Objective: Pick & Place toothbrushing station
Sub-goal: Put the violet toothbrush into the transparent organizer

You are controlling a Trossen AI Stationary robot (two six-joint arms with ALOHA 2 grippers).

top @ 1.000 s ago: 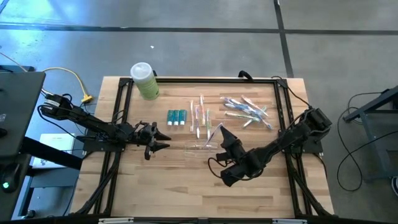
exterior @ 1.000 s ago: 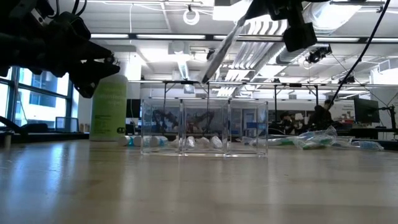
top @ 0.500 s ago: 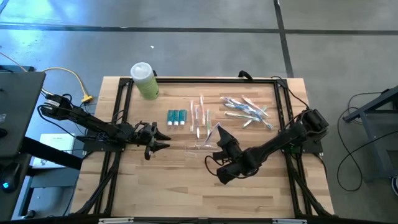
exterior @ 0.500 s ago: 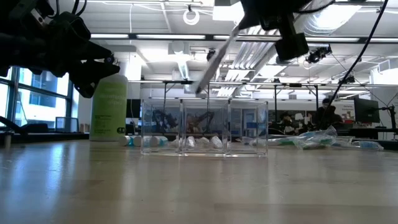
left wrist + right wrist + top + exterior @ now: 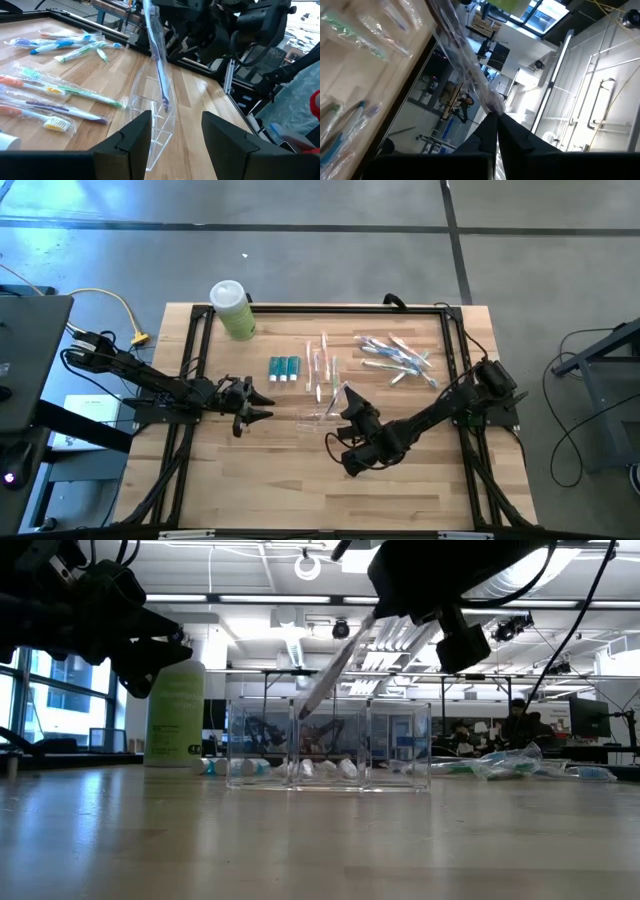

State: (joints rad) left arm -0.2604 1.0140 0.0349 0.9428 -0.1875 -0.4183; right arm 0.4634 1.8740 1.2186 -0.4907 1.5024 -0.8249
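Observation:
My right gripper [image 5: 350,408] is shut on a toothbrush in a clear wrapper [image 5: 335,665], just right of a clear plastic organizer with three compartments [image 5: 330,745], which stands on the table at mid-table [image 5: 318,418]. The brush slants down, and its lower end [image 5: 165,106] is at the organizer's open top. My left gripper [image 5: 266,407] is open and empty, left of the organizer and above the table; its fingers [image 5: 134,135] point at the organizer [image 5: 150,132]. My right gripper pinches the wrapped toothbrush by its upper end [image 5: 489,104] between its two fingers. The brush lies roughly along the fingers and sticks out beyond them. It is lifted clear and tilted, its lower end [image 5: 303,712] below the organizer's top rim in the low view; whether it touches, I cannot tell.
A green bottle [image 5: 232,310] stands at the far left. Three toothpaste tubes [image 5: 284,367] and several wrapped toothbrushes [image 5: 322,368] lie beyond the organizer, with another pile of wrapped brushes [image 5: 398,357] at the far right. A black frame [image 5: 190,350] borders the table.
My right gripper has gone toward the table's left edge and down with the toothbrush. The brush's lower end has dropped from above the organizer to its open top and shifted left. My left gripper has kept still.

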